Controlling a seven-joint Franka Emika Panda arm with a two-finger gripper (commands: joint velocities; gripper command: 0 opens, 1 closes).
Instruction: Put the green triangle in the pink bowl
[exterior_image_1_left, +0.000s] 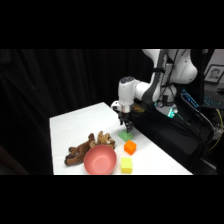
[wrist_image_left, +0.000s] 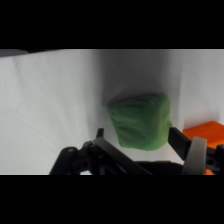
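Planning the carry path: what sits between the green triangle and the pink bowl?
In the side view, the orange block sits just off the straight line from the green triangle to the pink bowl; the plush toy borders the other side.
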